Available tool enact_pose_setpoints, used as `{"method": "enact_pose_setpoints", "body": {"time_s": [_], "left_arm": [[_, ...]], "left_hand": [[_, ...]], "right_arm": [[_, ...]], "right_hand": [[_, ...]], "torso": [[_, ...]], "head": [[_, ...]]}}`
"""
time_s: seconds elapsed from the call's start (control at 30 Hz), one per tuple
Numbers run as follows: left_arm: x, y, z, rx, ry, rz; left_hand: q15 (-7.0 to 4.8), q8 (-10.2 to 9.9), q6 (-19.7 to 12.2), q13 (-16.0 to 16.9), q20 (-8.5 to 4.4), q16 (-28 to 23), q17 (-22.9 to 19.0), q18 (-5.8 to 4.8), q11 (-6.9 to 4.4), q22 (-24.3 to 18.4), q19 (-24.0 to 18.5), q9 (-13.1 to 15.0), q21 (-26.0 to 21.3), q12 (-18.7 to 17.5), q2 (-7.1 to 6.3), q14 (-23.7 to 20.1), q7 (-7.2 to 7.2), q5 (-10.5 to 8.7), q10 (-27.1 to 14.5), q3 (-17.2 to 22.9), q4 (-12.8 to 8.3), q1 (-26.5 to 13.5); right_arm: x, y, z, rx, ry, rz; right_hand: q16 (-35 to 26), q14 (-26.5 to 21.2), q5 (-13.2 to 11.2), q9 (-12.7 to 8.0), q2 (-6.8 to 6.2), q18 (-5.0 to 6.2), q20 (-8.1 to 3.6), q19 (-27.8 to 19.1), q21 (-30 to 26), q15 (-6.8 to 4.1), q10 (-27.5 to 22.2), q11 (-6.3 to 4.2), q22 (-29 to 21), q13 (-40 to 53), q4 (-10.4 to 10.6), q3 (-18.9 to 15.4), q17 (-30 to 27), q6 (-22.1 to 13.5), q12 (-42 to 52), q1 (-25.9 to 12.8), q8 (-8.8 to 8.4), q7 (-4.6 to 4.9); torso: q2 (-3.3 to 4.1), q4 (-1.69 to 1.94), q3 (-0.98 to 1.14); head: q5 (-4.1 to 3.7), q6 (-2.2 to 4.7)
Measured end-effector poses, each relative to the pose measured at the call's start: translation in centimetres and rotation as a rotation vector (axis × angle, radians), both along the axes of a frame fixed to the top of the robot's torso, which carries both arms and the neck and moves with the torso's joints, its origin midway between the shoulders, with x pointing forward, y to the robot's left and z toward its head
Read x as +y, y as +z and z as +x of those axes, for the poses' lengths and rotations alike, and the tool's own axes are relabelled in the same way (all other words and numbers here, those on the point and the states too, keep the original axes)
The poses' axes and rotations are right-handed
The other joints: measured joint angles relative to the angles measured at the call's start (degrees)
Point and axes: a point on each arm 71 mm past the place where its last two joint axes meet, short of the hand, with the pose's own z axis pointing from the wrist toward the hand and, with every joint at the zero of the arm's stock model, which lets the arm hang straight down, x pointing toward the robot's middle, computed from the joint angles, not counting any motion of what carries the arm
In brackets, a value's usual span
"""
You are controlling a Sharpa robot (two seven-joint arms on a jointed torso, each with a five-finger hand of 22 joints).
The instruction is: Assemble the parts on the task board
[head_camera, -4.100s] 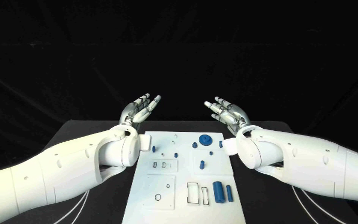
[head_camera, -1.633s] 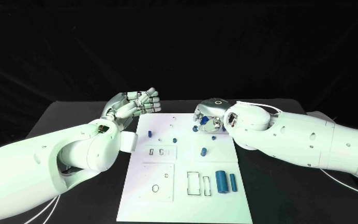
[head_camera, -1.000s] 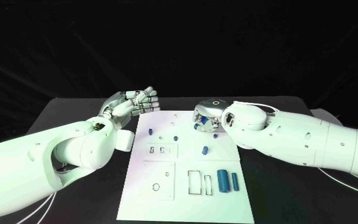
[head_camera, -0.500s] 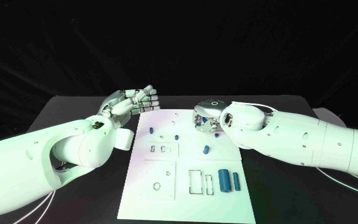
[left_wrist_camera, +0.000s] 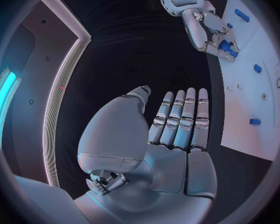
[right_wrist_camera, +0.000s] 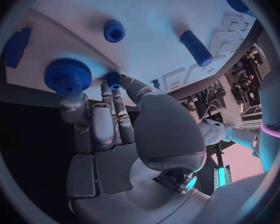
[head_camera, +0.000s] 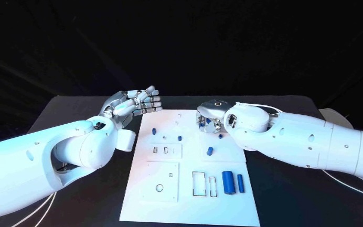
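The right hand is pinching a small blue gear at the task board's far edge, beside a larger blue gear. At nine o'clock off the board, the left hand is hovering over the counter, fingers straight together, holding nothing.

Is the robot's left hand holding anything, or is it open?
Open. The left hand hangs beside the task board with its fingers straight and side by side, and nothing lies in its palm.
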Motion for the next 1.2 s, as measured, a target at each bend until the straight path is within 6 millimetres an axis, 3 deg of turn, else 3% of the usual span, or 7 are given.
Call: {"method": "enact_pose_setpoints", "body": {"time_s": [0.13,0.2,0.53,0.97,1.03,1.2], "left_arm": [[0.0,0.0,0.0,0.001,0.0,0.0],[0.0,0.0,0.0,0.002,0.0,0.001],[0.3,-0.1,0.2,0.004,0.007,0.004],[0.5,-0.2,0.3,0.009,0.01,0.007],[0.6,-0.2,0.4,0.009,0.011,0.007],[0.7,-0.2,0.4,0.01,0.013,0.008]], "left_hand": [[0.0,0.0,0.0,0.0,0.0,0.0,0.0,0.0,0.0,-0.1,0.0,0.0,0.0,0.0,0.0,0.0,0.0,0.0,0.0,0.0,0.0,0.0],[0.0,0.0,0.0,0.0,0.0,0.0,0.0,0.0,0.0,-0.1,0.0,0.0,0.0,0.0,0.0,0.0,0.0,0.0,0.0,0.0,0.0,0.0],[0.0,0.0,0.0,0.0,0.0,-0.2,0.0,0.0,0.2,-0.1,0.0,0.0,0.0,0.0,0.37,0.0,0.0,0.0,-0.2,0.2,-0.2,0.4],[0.0,-0.2,0.0,0.0,0.0,-0.2,0.0,0.0,0.2,-0.1,0.0,0.0,0.0,0.0,0.37,0.0,0.0,0.0,-0.2,0.2,-0.2,0.4],[0.0,-0.2,0.0,0.0,0.0,-0.2,0.0,0.0,0.2,-0.1,0.0,0.0,0.0,0.0,0.37,0.0,0.0,0.0,-0.2,0.2,-0.2,0.4],[0.0,-0.2,0.0,0.0,0.0,-0.2,0.0,0.0,0.2,-0.1,0.0,0.0,0.0,0.0,0.37,0.0,0.0,0.0,-0.2,0.2,-0.2,0.4]], "right_arm": [[0.1,0.0,-0.2,-0.011,0.006,0.009],[0.2,0.1,-0.3,-0.019,0.009,0.016],[1.4,0.9,-0.7,-0.072,0.035,0.074],[4.3,1.6,0.6,-0.143,0.034,0.124],[4.6,1.7,1.0,-0.154,0.029,0.128],[5.1,1.7,1.9,-0.174,0.014,0.133]], "right_hand": [[0.3,0.0,-0.3,0.5,0.14,-0.9,-0.41,0.8,1.3,-0.34,0.5,0.5,1.9,0.1,-0.9,0.9,0.6,0.7,0.8,0.9,0.42,-0.09],[0.3,0.1,-0.9,0.8,0.14,-0.9,-0.4,1.4,2.1,-0.57,0.8,0.76,3.1,0.1,-0.9,0.9,0.9,1.0,1.3,0.9,0.58,-0.45],[0.5,0.0,-1.3,1.1,0.15,-0.89,-0.42,2.3,3.6,-0.73,0.8,0.81,5.4,0.1,-0.9,0.9,1.5,1.2,1.3,0.9,0.85,-0.25],[1.0,0.1,-0.4,1.5,0.38,-0.89,-0.4,2.6,4.2,-0.98,0.8,0.87,6.6,0.1,-1.0,1.0,2.0,1.2,1.2,1.7,0.85,-0.25],[1.0,0.1,-0.4,1.5,0.38,-1.7,-0.59,2.8,4.5,-0.98,0.8,0.87,6.8,0.1,-1.0,1.0,2.1,1.2,1.1,1.7,0.85,-0.25],[1.0,0.1,-0.4,1.5,0.38,-1.79,-0.45,3.0,4.6,-0.98,0.8,0.88,7.2,0.1,-1.0,1.3,2.3,1.2,1.3,1.7,0.85,-0.25]], "torso": [[0.07,0.04,0.01],[0.1,0.07,0.01],[0.19,0.2,-0.01],[0.38,0.57,-0.05],[0.42,0.6,-0.05],[0.56,0.71,-0.04]], "head": [[0.01,-0.01],[0.01,0.04],[-0.16,0.93],[-0.17,1.49],[-0.08,1.49],[-0.05,1.43]]}}
